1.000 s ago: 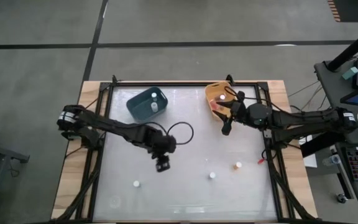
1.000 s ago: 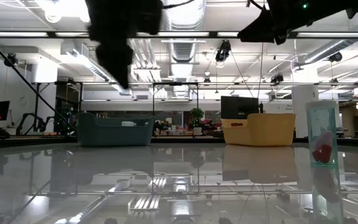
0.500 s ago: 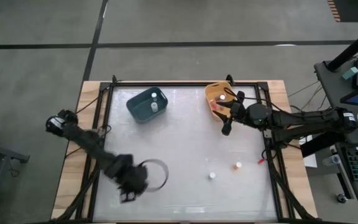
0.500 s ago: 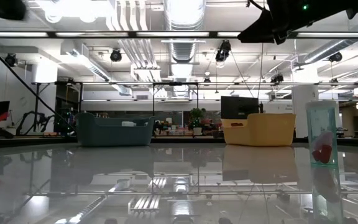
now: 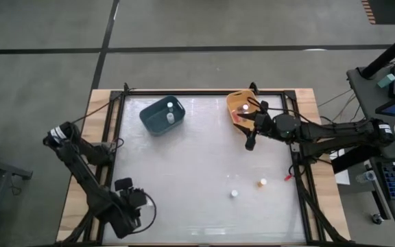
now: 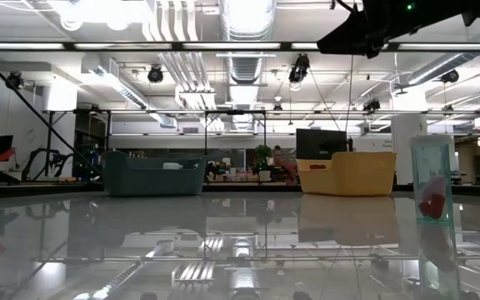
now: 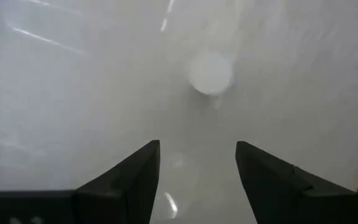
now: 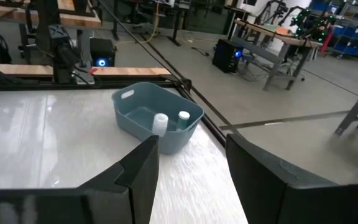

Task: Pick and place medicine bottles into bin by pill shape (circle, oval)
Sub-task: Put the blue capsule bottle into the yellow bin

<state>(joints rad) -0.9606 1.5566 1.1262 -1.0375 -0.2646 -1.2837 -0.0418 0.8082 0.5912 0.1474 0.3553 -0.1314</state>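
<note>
The left hand [image 7: 197,165], partly open and empty, hovers above a white-capped medicine bottle [image 7: 211,73] on the table [image 5: 204,158], probably light, rigid, slick and tippy, best pinched across its sides below the cap.

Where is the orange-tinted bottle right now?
High view: the orange-tinted bottle stands on the table's right side, beside a white-capped bottle, near the right edge.

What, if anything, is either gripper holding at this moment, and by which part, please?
Nothing is held. The left gripper is open above a white-topped bottle without touching it; the right gripper is open and empty near the yellow tub.
</note>
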